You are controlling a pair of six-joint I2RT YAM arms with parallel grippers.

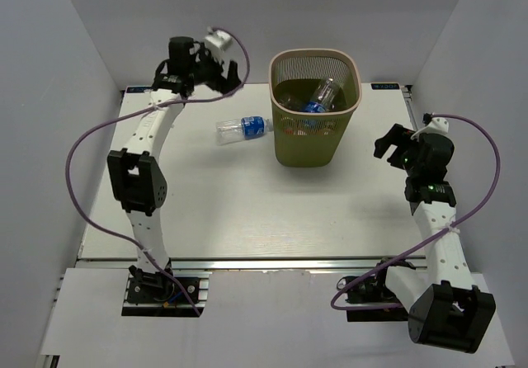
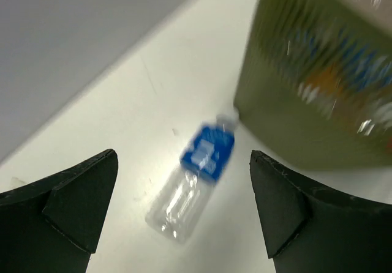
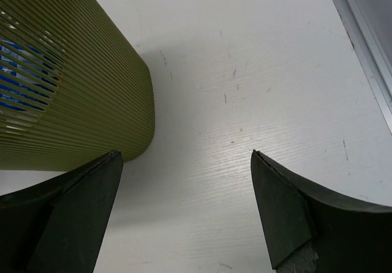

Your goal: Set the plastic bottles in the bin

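**Clear plastic bottle lies beside the bin; both tools open and empty**

Top external view: a small clear plastic bottle with a blue label (image 1: 243,128) lies on its side on the white counter (image 1: 247,211). It is just left of the tall olive-tan mesh plastic bin (image 1: 316,149), and its label end points toward the bin. Several other bottles (image 1: 322,96) already sit inside the bin. The left tool (image 1: 229,76) hangs above the left half of the counter, near the lone bottle, with its jaws spread and nothing held. The right tool (image 1: 388,143) waits to the right of the bin, also spread wide and empty.

Left wrist view: the two dark fingers (image 2: 79,199) stand far apart and frame the bottle below them. The bottle's cap end lies close to the foot of the bin. The picture is blurred.

Right wrist view: the jaws gape over bare counter, with the bin's ribbed wall at the left edge.

Handling, as a judgement: the bottle looks empty, so it should be very light. Its walls are thin and could dent under a hard squeeze, and it is smooth and round enough to roll or slip. The best hold is probably across the labelled middle, with the jaws square to its length and gentle pressure.
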